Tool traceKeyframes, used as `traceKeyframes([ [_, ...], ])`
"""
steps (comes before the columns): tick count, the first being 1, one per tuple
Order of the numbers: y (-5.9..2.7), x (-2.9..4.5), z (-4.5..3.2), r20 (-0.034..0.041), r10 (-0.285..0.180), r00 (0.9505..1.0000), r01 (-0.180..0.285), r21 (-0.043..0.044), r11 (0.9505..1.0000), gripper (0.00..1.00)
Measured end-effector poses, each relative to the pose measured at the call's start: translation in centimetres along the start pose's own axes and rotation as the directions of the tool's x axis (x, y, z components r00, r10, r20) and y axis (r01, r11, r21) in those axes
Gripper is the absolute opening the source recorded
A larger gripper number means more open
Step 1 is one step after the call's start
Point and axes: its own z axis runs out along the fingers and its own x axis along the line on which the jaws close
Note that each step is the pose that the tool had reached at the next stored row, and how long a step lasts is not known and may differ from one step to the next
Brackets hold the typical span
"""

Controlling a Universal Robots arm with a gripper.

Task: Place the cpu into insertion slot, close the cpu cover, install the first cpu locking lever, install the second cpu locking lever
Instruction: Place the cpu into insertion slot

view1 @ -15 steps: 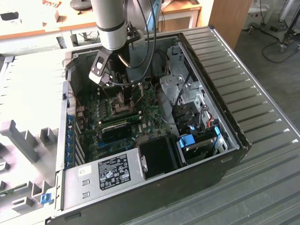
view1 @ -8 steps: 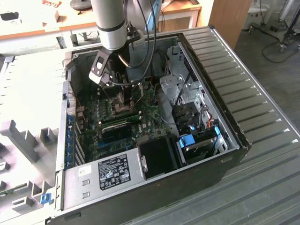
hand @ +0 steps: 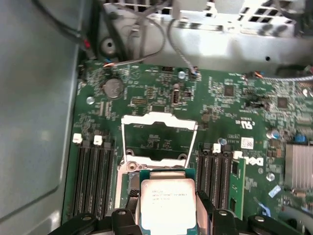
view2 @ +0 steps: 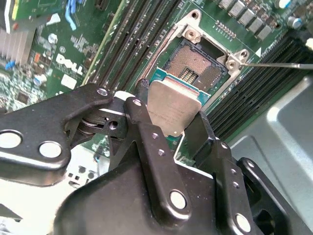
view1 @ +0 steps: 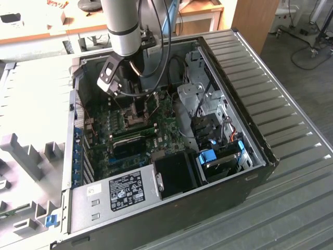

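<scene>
Silvery cpu (view2: 171, 105) is pinched by two edges in the claw (view2: 172, 115), its fingers closed onto it. The bare insertion slot (view2: 195, 66) lies just beyond the fingertips, partly under the cpu, with the cpu cover (hand: 157, 119) lying open past it.

A grey ribbed desk (view1: 302, 208) stretches across the lower part and the exterior view's right, its ridges catching pale, even light. Behind it, at the exterior view's left, a light wooden table (view1: 52, 27) is lit brightly, almost washed out. A second wooden table (view1: 205, 10) stands further along, beside a brown wooden panel (view1: 255, 21). Beyond lies dull grey floor (view1: 291, 57) with black cables (view1: 291, 32) trailing over it.
</scene>
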Motion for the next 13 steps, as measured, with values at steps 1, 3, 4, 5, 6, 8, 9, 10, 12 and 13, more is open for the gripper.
traceKeyframes([
  [1,0.00,0.00,0.02,0.0016,0.019,0.9998,-0.019,0.0002,0.9998,0.54],
  [3,0.00,0.00,0.06,0.0046,0.055,0.9985,-0.055,0.0005,0.9985,0.54],
  [4,-0.01,0.00,0.06,0.0060,0.072,0.9974,-0.072,0.0007,0.9974,0.54],
  [5,-0.01,0.00,0.06,0.0071,0.084,0.9964,-0.084,0.0008,0.9965,0.54],
  [6,-0.01,0.00,0.06,0.0076,0.091,0.9958,-0.091,0.0008,0.9959,0.54],
  [8,-0.01,0.00,0.06,0.0077,0.092,0.9957,-0.092,0.0007,0.9957,0.54],
  [9,-0.01,0.00,0.07,0.0077,0.092,0.9957,-0.092,0.0007,0.9957,0.54],
  [10,-0.01,0.00,0.07,0.0077,0.093,0.9957,-0.093,0.0007,0.9957,0.54],
  [12,-0.01,0.01,0.09,0.0076,0.093,0.9956,-0.093,0.0055,0.9957,0.54],
  [13,-0.01,0.01,0.10,0.0080,0.093,0.9957,-0.093,0.0176,0.9955,0.54],
])
